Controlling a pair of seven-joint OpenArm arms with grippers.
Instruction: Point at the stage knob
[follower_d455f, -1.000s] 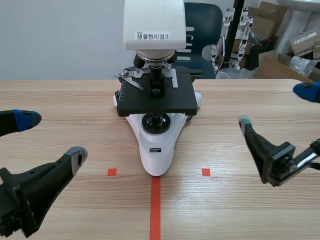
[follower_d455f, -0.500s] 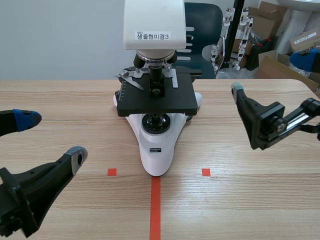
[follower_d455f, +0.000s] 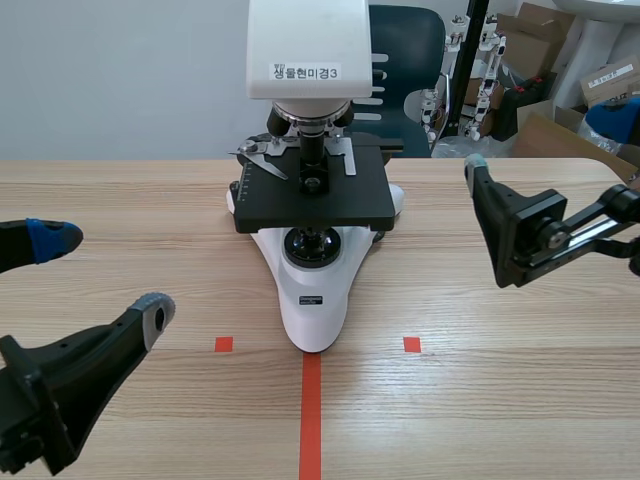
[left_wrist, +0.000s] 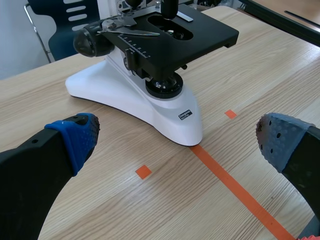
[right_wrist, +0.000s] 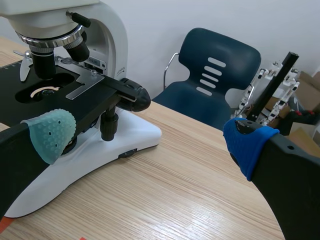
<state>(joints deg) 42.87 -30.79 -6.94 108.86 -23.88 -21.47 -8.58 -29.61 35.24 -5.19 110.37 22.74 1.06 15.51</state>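
A white microscope (follower_d455f: 312, 215) with a black stage (follower_d455f: 314, 192) stands mid-table. In the right wrist view its stage knob (right_wrist: 109, 127) hangs as a small black stem under the stage (right_wrist: 60, 92), below the larger black focus knob (right_wrist: 135, 98). My right gripper (follower_d455f: 545, 140) is open, raised to the right of the microscope. In its own view the right gripper (right_wrist: 150, 137) has the stage knob ahead of its grey-green pad (right_wrist: 50, 131), without touching. My left gripper (follower_d455f: 105, 274) is open near the front left, empty, and in its view the left gripper (left_wrist: 177, 139) faces the microscope base (left_wrist: 150, 107).
A dark blue chair (follower_d455f: 405, 60) stands behind the table. Cardboard boxes (follower_d455f: 575, 90) and a metal rack (follower_d455f: 478, 70) fill the back right. An orange-red tape line (follower_d455f: 311, 415) runs to the microscope's base, with small squares (follower_d455f: 411, 344) on either side.
My right gripper has risen and moved away toward the microscope's right side, then nearly settled in the last half second. The left arm has not moved.
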